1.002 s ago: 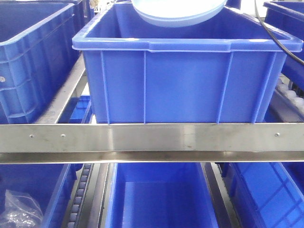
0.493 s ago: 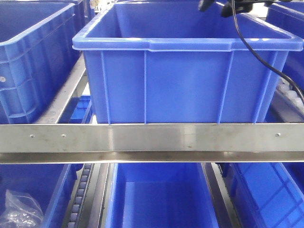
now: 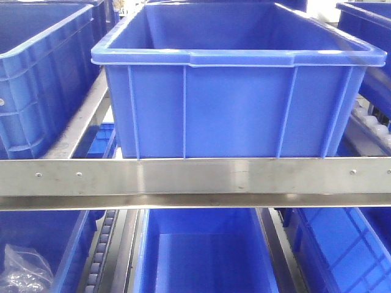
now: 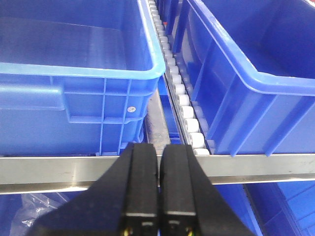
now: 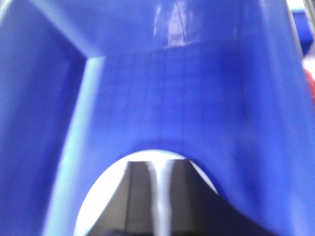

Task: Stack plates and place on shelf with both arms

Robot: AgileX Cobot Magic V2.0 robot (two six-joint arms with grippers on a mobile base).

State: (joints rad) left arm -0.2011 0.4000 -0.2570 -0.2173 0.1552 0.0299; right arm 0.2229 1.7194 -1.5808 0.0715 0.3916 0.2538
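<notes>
a large blue plastic crate [image 3: 235, 91] fills the centre of the front view, sitting on a horizontal steel shelf rail [image 3: 195, 183]. a second blue crate [image 3: 43, 73] stands at its left, a third blue crate [image 3: 366, 36] at upper right. below the rail, another open blue crate [image 3: 204, 253] sits centre, with a crumpled clear plastic bag [image 3: 24, 271] at lower left.

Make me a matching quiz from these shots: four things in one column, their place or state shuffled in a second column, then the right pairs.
Things
1. left gripper
2. right gripper
3. plastic bag
4. white rollers

Place or state
A. in a row between two blue bins
B. a little open above a plate, inside a blue bin
C. lower left bin, under the metal rail
D. shut on nothing, out in front of the rail

Pairs: 1-D, 2-B, 3-C, 4-A
</notes>
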